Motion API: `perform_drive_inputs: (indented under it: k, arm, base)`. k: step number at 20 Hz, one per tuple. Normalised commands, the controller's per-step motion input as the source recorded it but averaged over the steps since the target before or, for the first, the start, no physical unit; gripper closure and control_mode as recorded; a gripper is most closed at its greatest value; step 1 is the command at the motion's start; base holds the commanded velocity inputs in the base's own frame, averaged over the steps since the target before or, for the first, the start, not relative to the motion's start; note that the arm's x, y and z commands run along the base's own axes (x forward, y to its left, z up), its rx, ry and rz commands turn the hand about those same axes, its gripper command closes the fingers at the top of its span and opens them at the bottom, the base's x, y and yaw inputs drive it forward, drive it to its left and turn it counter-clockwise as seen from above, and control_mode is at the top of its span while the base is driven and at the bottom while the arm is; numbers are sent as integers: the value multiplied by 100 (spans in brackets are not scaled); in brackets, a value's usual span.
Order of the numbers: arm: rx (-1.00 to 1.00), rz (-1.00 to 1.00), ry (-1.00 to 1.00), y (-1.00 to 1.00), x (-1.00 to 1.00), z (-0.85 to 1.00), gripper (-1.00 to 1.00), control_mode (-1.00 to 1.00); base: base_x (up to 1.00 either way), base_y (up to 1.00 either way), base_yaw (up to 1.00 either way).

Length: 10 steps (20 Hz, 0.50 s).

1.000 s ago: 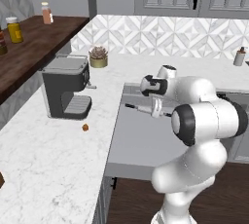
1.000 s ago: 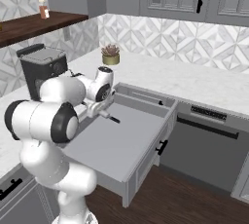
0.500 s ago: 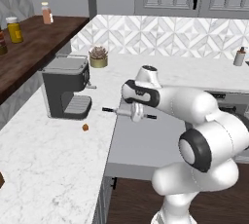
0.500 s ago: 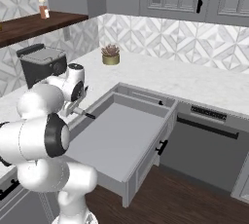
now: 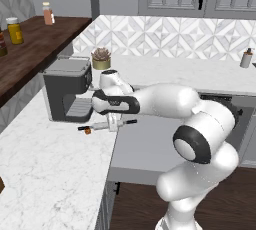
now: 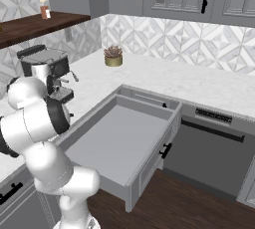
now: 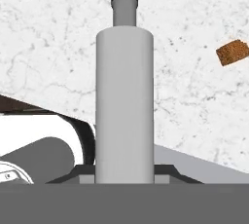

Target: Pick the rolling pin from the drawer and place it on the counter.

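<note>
In the left base view my gripper [image 5: 113,123] is shut on the rolling pin [image 5: 100,126], a slim pale cylinder with dark handles. The pin lies level just above the counter [image 5: 50,174], at its edge beside the open drawer [image 5: 150,149] and in front of the coffee machine. The hand view looks along the rolling pin [image 7: 124,101], clamped in the gripper [image 7: 124,172], with marble counter [image 7: 48,33] beneath it and a corner of the grey drawer [image 7: 204,162] at lower right. In the right base view the drawer [image 6: 119,138] stands open with a bare grey floor.
A dark coffee machine [image 5: 67,94] stands close behind the pin. A small brown piece [image 5: 87,131] lies on the marble by the pin's left handle. A potted plant [image 5: 101,59] sits farther back. A brown shelf [image 5: 30,49] with jars runs along the left.
The arm has swung left, carrying the rolling pin from above the drawer to the counter's edge in front of the coffee machine. The grip has stayed shut.
</note>
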Motion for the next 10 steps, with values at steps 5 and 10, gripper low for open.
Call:
perform_drive_inputs:
  k: [5,10]
  arm:
    - [-2,1,-12,100,0,-14,100,-100]
    - [13,0,-18,66,0,-44,100,-100]
  base:
    - [0,0,0]
    - [0,0,0]
